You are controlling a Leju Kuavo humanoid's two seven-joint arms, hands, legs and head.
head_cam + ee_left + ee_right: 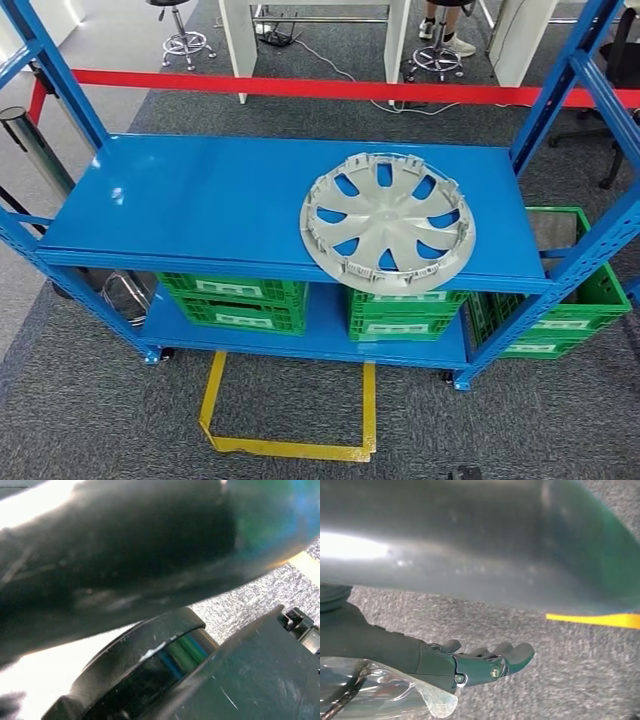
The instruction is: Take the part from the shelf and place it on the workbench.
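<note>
The part is a silver wheel cover (387, 222) with several spokes. It lies flat on the top board of the blue shelf (204, 200), right of the middle and close to the front edge. My right hand (486, 662) hangs low above grey carpet, fingers stretched out side by side and holding nothing. It is far from the wheel cover.
Green crates (234, 300) (407, 312) sit on the lower shelf board, with another (566, 300) to the right. Blue uprights (562, 85) frame the shelf ends. A red barrier strip (302, 87) runs behind. Yellow floor tape (287, 445) marks a square in front. A person's feet (453, 40) show at the back.
</note>
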